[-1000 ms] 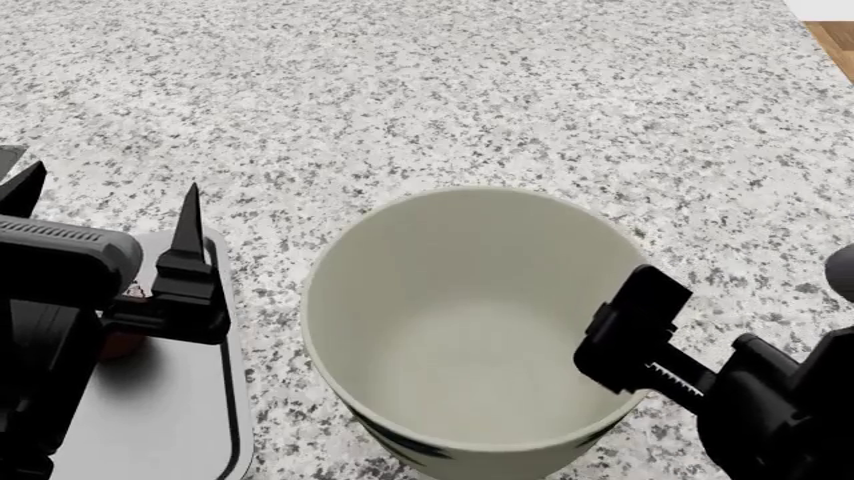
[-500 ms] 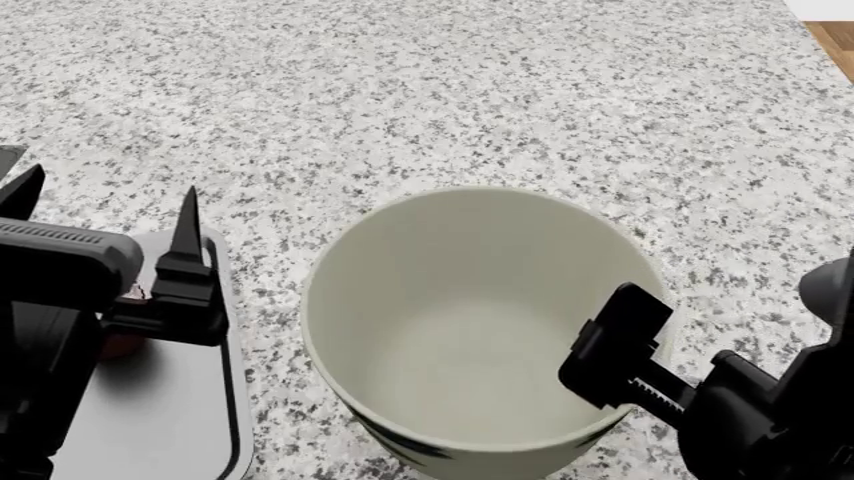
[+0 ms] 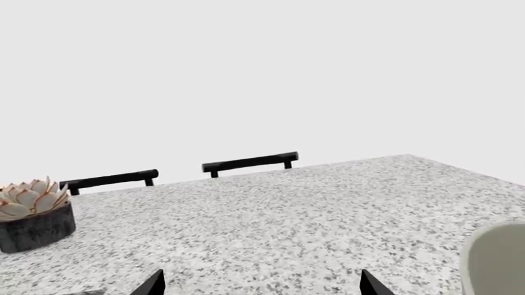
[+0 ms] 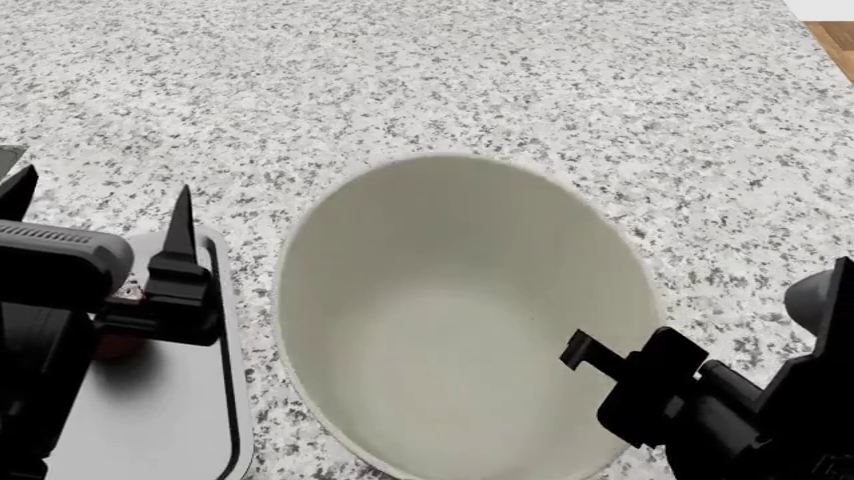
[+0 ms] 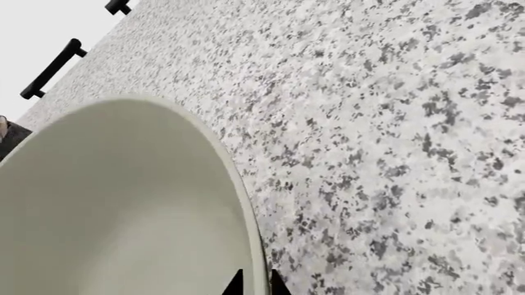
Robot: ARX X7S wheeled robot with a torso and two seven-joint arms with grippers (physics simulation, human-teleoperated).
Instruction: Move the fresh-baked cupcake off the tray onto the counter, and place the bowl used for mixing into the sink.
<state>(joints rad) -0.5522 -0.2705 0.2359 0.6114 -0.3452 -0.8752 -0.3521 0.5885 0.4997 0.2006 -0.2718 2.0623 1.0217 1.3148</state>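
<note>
Matte black, blocky arms; left tool (image 4: 94, 225) with tapered, pointed fingers (image 4: 179, 235).

The speckled granite counter (image 4: 534, 90) carries the tray (image 4: 200, 420) and a small potted succulent (image 3: 33, 215).

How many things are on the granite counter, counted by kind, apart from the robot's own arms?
Bowl: 1
Baking tray: 1
Small reddish item on the tray, mostly hidden by the left gripper: 1
Dark pot with succulent: 1
Total: 4, all on the counter.
</note>
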